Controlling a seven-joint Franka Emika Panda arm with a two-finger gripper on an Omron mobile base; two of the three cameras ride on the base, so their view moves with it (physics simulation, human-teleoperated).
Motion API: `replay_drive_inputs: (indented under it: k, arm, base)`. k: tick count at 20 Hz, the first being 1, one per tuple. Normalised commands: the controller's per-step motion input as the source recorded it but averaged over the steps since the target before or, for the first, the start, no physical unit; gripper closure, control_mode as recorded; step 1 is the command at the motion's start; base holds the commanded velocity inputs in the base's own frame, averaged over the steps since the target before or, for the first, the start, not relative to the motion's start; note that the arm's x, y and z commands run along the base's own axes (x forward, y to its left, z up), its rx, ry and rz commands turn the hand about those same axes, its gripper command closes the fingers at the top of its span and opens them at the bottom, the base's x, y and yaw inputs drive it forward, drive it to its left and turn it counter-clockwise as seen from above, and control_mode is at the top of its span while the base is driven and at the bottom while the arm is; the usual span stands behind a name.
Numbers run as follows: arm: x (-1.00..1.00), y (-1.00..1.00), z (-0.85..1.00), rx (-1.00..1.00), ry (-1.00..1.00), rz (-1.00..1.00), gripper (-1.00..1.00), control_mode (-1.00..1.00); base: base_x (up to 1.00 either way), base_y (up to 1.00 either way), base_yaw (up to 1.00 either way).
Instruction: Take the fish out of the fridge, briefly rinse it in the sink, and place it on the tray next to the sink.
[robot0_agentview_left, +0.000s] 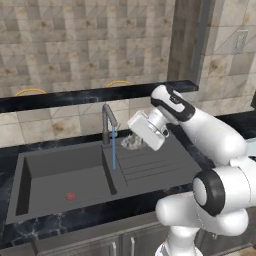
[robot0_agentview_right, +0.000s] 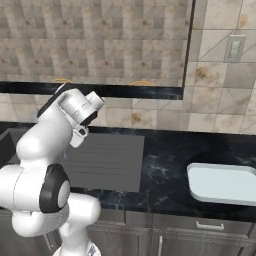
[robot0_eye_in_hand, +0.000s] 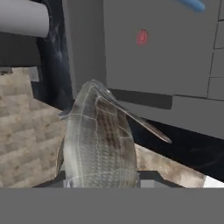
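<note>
The sink (robot0_agentview_left: 65, 175) lay across the dark marbled counter (robot0_agentview_right: 165, 175), its basin at eight o'clock in the left base view and its ribbed drainboard (robot0_agentview_left: 150, 162) toward the centre. A red drain mark (robot0_agentview_left: 70, 196) showed on the basin floor. The grey tap (robot0_agentview_left: 107, 122) ran, a thin blue stream (robot0_agentview_left: 114, 147) falling from its spout near the divide between basin and drainboard.

The tray (robot0_agentview_right: 225, 184) waited bare at four o'clock in the right base view, well apart from the drainboard.

The gripper (robot0_agentview_left: 134, 141) was clamped on the fish (robot0_eye_in_hand: 98, 140), holding it above the drainboard just at three o'clock of the stream; whether water touched it could not be told. In the hand view the fish stood up between the fingers, scaled and silvery-tan, one thin fin jutting toward four o'clock.

By my judgement the fetch from the fridge was done and the rinse was at hand or under way; the carry across the counter to the tray remained. Nothing stood on the counter between drainboard and tray. The tap post near the hand seemed the one thing to clear.
</note>
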Motion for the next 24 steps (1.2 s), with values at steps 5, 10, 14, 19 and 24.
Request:
replay_drive_inputs:
  k: [5,10,14,19,24]
  arm:
    - [0.45,0.00,-0.53,-0.01,0.20,0.02,1.00,-1.00]
    - [0.69,0.00,-0.28,0.02,0.02,0.04,1.00,-1.00]
    - [0.65,0.01,-0.06,0.01,0.00,0.04,1.00,-1.00]
    - [0.50,0.16,-0.16,0.00,0.00,0.07,1.00,-1.00]
    - [0.51,0.25,-0.24,0.00,0.00,0.07,1.00,-1.00]
  base:
    - [0.00,0.00,0.00]
    - [0.00,0.00,0.00]
    - [0.00,0.00,0.00]
    - [0.00,0.00,0.00]
    - [0.00,0.00,0.00]
